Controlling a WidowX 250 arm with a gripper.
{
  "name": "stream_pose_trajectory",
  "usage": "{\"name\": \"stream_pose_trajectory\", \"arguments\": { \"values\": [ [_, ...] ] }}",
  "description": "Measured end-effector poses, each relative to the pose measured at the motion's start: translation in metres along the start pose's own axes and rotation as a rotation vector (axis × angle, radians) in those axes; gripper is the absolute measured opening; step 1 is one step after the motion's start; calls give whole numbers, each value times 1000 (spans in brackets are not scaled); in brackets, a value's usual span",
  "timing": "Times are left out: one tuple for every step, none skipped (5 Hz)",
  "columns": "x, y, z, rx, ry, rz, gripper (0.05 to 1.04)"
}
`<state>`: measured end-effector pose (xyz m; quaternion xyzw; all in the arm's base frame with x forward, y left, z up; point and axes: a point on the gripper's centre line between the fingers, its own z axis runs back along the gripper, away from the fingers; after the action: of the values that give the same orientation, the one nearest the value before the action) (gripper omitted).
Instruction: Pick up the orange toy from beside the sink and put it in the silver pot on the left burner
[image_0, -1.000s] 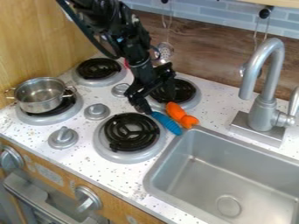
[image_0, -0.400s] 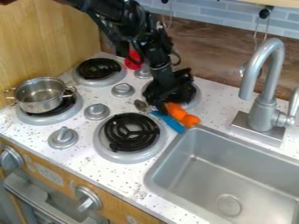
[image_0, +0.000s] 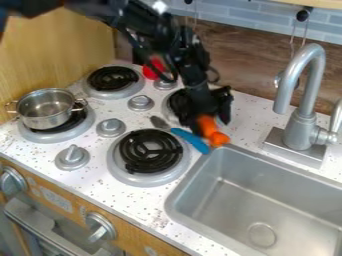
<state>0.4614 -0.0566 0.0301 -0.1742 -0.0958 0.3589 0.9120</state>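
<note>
Near the grey metal sink (image_0: 230, 200), hanging with black tool (image_0: 212, 120) at lumpy orange toy (image_0: 210, 128), on speckled white counter (image_0: 137, 204) beside blue-handled metal spoon (image_0: 190, 139); impossible to tell whether open or gripping; likely light, firm, best pinched mid-body

On your white speckled table (image_0: 99, 184), locate the metal pot (image_0: 48, 111), seated upright on the left burner (image_0: 40, 135). You will find the bare coil burner (image_0: 149, 158) near the sink (image_0: 179, 192) and another burner (image_0: 113, 82) farther back. Note the grey knob (image_0: 111, 127) between the pot and the bare coil burner. Behind the sink, identify the grey faucet (image_0: 304, 117). At the rear, observe a red object (image_0: 149, 73), partly hidden.
</note>
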Motion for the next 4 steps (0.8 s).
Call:
{"name": "stream_pose_trajectory", "arguments": {
  "values": [
    [2,-2,-6,19,2,3,968],
    [5,-1,-9,26,-18,4,698],
    [4,1,-9,21,-22,7,552],
    [0,5,-7,20,-25,15,545]
  ]
}}
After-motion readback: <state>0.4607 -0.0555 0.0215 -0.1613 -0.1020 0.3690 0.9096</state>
